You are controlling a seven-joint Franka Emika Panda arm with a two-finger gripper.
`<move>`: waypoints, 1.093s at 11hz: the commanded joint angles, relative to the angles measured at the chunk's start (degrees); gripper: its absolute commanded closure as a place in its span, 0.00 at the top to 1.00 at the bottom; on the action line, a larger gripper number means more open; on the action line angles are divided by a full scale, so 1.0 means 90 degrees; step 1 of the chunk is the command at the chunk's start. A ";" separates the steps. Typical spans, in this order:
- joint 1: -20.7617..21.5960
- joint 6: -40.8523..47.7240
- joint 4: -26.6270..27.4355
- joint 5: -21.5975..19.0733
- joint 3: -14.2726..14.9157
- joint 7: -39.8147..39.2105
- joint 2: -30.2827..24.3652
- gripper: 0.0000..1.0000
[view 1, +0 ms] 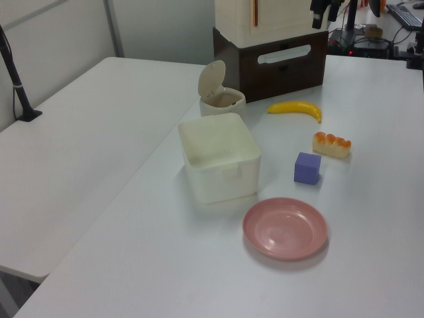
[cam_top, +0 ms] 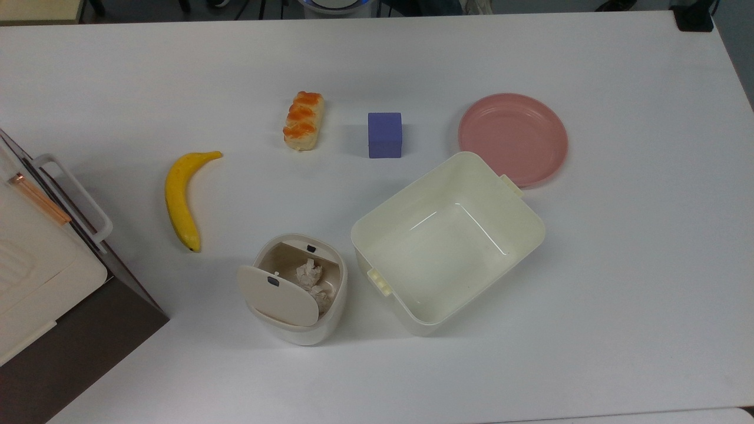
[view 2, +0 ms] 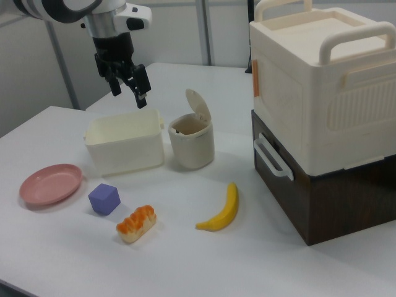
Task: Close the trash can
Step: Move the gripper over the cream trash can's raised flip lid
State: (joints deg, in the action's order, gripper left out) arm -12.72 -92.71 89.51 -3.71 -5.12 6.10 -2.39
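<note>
Some crumpled paper (cam_top: pixel 311 278) fills the open trash can (cam_top: pixel 300 288).

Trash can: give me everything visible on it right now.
The trash can is a small cream-white bin with rounded corners, plastic by the look of it. Its beige hinged lid stands open, tilted up, with a small dark square button on it. Crumpled paper lies inside. It stands upright on the white table, close beside the larger cream tub, with the banana nearby. Nothing grips it; the pincer hangs open high up, off to the side.
</note>
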 commanded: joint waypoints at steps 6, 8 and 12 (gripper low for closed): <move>0.0075 -0.0138 0.0074 -0.0056 0.0061 0.0133 -0.0037 1.00; 0.0085 -0.0041 0.0074 -0.0046 0.0061 0.0075 -0.0047 1.00; 0.0124 -0.0021 0.0064 -0.0008 0.0041 0.0162 -0.0047 1.00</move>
State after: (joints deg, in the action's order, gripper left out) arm -12.71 -92.75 89.51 -3.71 -5.12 6.10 -2.29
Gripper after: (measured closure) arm 0.000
